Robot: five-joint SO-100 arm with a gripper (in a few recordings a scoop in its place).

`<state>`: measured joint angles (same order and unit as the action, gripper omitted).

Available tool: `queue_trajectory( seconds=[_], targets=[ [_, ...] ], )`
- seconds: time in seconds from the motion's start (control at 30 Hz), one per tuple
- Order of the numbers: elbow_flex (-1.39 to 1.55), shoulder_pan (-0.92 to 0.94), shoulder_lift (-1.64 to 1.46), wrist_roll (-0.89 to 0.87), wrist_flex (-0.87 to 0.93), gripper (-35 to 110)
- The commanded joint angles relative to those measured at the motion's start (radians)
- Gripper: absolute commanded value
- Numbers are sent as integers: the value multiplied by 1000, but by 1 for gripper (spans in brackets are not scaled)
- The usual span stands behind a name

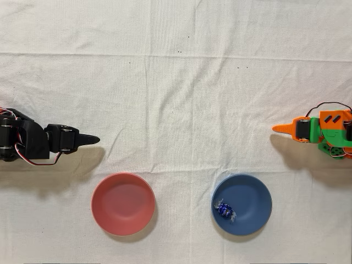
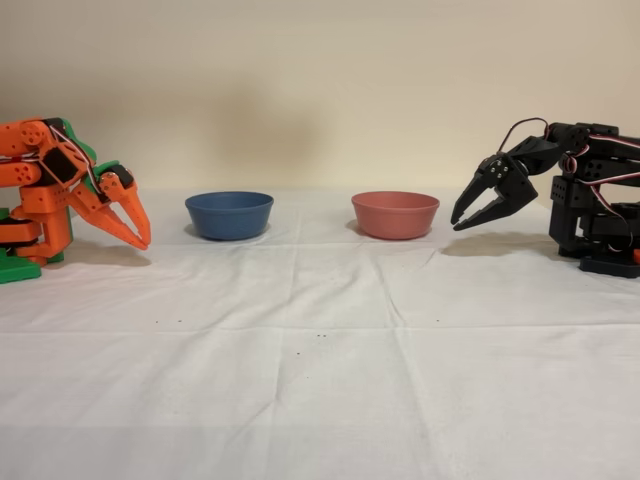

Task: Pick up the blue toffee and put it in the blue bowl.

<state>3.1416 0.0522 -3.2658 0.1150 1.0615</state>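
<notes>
Overhead: toffee (image 1: 224,209) is seen inside the blue bowl (image 1: 250,192), at its left side. Red bowl (image 1: 122,203) is set well left of the blue bowl. Orange fingers (image 1: 281,128) are parked up-right of the blue bowl, nothing gripped.

Fixed: orange fingers (image 2: 138,232) are closed, tips together, left of the blue bowl (image 2: 229,215). Black arm (image 2: 570,190) is idle.

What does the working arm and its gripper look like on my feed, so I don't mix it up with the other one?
The orange arm is orange printed plastic with green parts at its base and black servo blocks between segments. Thin red, white and black cables loop over its joints. The gripper has two orange fingers tapering to points. The black arm is idle.
</notes>
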Motion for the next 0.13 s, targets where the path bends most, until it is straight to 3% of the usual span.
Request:
queue_trajectory(
  seconds=[0.0,0.1],
  targets=[
    [-17,3,0,18,20,0],
    [-17,3,0,18,20,0]
  ],
)
